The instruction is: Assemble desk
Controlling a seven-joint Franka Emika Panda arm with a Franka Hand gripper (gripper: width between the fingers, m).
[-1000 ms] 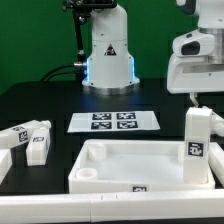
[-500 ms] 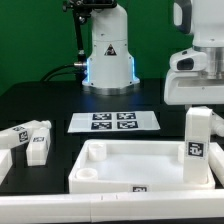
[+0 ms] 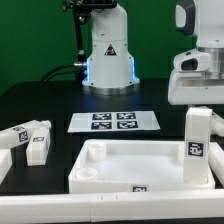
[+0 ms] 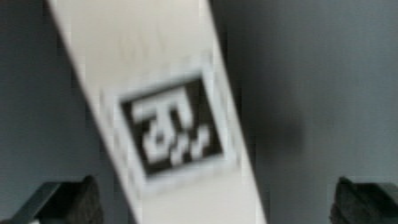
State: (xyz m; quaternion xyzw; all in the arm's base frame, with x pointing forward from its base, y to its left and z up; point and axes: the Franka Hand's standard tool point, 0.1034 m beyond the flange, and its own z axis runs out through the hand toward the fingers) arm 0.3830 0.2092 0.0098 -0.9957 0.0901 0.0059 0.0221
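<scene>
Behind the upright leg point(image 3: 197, 135), above another leg lying on the table, the end effector point(image 3: 200, 103) is pictured in the exterior view, hung at that view's right edge over the black tabletop point(image 3: 40, 105). The leg is stood on end at the end of the desk top point(image 3: 140, 165) towards the exterior view's right, and a black-and-white tag point(image 3: 195, 150) is carried on its facing side. The desk top, a white rimmed rectangle, is laid flat near the front of the scene. Loose legs point(image 3: 28, 140) are left lying in a cluster on the exterior view's left, well apart from the end effector. Between the desk top and the robot base point(image 3: 108, 50), the marker board point(image 3: 113, 121) is laid flat with its four printed squares. From this angle it cannot be told whether the lying leg is touched.

Through the wrist view, the leg lying behind the upright one is shown as a tilted white bar, its tag point(image 4: 178, 128) blurred (the camera is very close). The dark fingertips point(image 4: 63, 200) are seen at opposite edges of the picture, spread wide. The leg is framed between them, with dark gaps left on both sides. Nothing is gripped.
</scene>
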